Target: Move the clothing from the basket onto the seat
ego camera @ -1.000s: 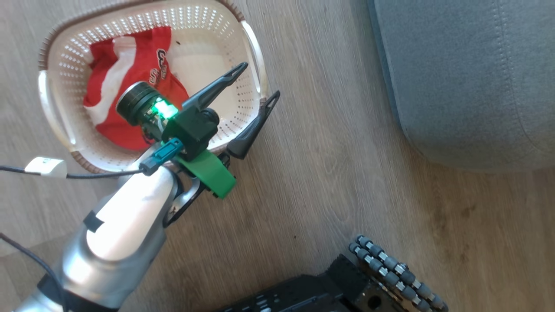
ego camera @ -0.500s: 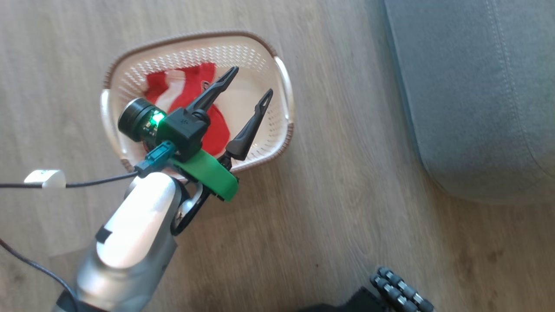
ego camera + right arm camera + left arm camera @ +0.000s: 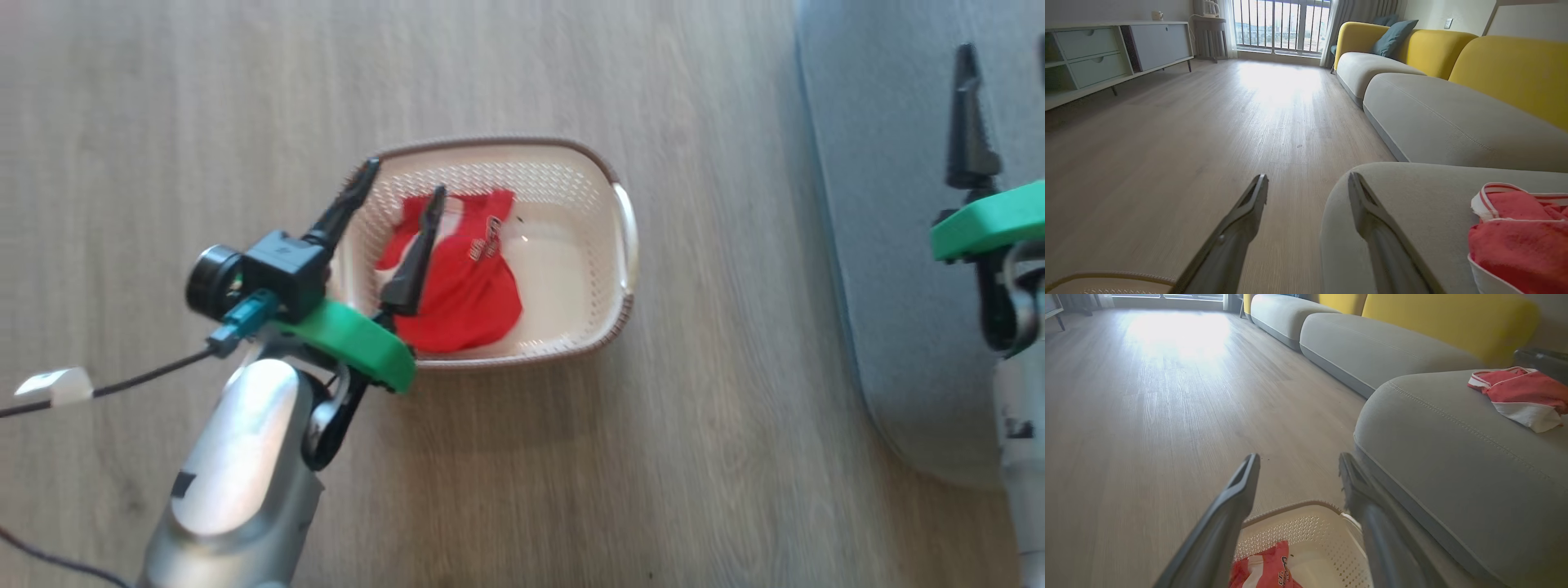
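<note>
Head view: left gripper (image 3: 406, 178) shifted to left end of oval cream lattice basket (image 3: 563, 175), fingers apart above lettered red-and-white garment (image 3: 465, 286) inside. Left wrist: second red garment (image 3: 1519, 392) on grey fabric sofa (image 3: 1453, 477). Right wrist: right gripper (image 3: 1307, 177) spread, empty.

The seat (image 3: 882, 245) runs past the head view's right edge.

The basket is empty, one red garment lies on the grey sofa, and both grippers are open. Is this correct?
Not fully. The basket is not empty: the head view shows a red lettered garment inside it. The other red garment does lie on the grey sofa, and the left gripper and right gripper are open.
</note>
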